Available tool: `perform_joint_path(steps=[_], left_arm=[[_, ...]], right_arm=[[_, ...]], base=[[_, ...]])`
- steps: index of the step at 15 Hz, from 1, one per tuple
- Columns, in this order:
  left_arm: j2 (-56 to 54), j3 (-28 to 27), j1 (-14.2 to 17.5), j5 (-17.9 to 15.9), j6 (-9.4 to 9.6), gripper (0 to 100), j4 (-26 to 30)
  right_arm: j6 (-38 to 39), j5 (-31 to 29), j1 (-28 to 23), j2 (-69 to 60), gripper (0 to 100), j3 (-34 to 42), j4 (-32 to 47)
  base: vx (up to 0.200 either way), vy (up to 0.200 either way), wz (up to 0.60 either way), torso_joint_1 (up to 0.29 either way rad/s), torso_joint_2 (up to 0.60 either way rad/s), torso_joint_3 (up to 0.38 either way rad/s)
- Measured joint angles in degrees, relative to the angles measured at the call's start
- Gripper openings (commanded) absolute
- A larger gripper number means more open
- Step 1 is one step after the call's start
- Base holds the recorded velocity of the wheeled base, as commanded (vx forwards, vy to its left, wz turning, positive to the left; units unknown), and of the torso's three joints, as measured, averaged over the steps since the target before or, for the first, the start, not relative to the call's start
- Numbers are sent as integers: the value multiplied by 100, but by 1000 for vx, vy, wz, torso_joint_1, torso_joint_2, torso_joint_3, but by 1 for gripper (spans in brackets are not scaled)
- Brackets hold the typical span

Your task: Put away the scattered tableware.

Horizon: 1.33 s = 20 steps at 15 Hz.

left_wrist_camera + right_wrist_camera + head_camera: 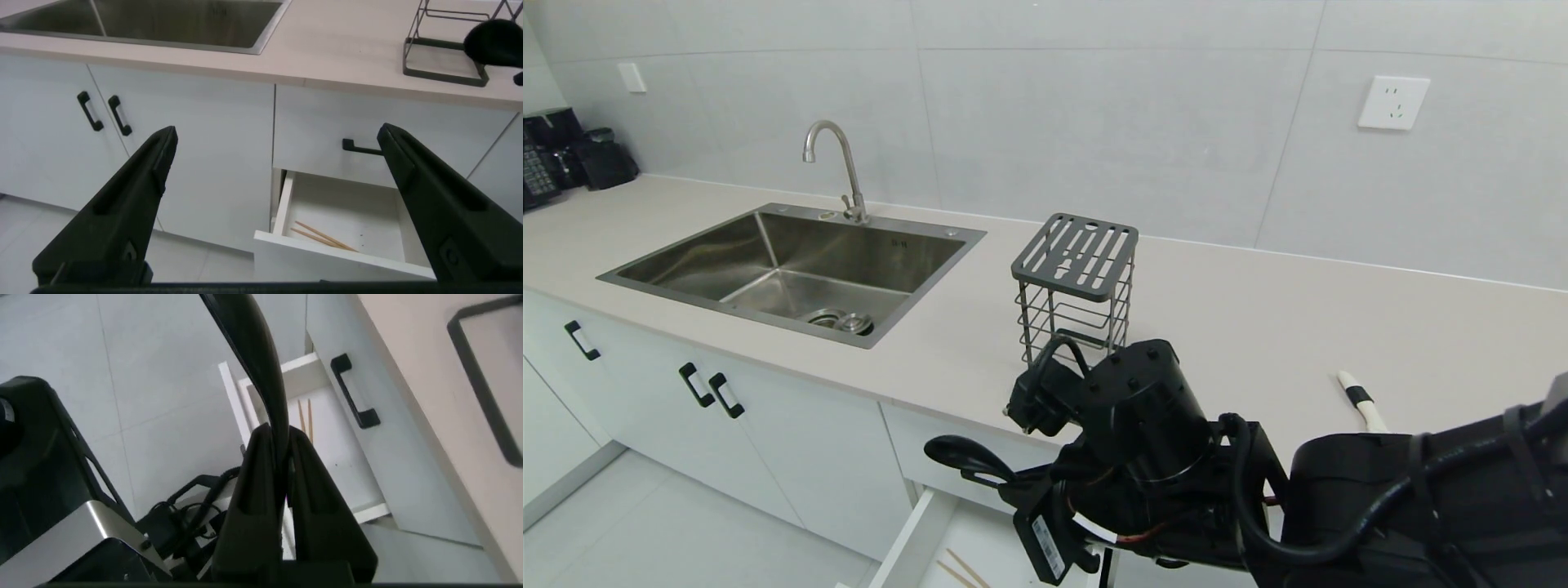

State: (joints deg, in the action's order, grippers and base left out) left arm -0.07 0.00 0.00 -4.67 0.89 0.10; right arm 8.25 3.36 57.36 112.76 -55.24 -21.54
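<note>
The right gripper (pixel 282 443) is clamping what looks like a black ladle (pixel 964 457) above the drawer (pixel 283 204); the left gripper (pixel 278 135) is gaping wide.

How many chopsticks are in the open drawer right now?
2. Both chopsticks lie side by side, angled across the floor of the open drawer. Part of the drawer's inside is hidden, so more may be in there.

Sink (pixel 882 257) set in counter (pixel 1258 318), left; rack (pixel 1076 286) right of sink; drawer (pixel 359 208) below rack, chopsticks (pixel 325 237) inside.
</note>
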Motion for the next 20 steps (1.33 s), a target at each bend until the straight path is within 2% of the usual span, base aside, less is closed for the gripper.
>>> perform_joint_path(steps=[3, 7, 9, 20], left_arm=[[0, 0, 0, 0, 1, 100, 0], [0, 0, 0, 0, 0, 100, 0], [0, 0, 0, 0, 0, 100, 0], [0, 0, 0, -4, 0, 100, 0]], right_arm=[[-78, 224, 9, 96, 0, -135, 30], [-809, 547, 11, 206, 0, -146, 30], [-863, 563, -2, 261, 0, -154, 39], [-869, 566, -63, 366, 0, -129, 39]], base=[[0, 0, 0, 0, 0, 0], [0, 0, 0, 0, 0, 0], [0, 0, 0, -23, 40, 31], [0, 0, 0, -242, 469, 229]])
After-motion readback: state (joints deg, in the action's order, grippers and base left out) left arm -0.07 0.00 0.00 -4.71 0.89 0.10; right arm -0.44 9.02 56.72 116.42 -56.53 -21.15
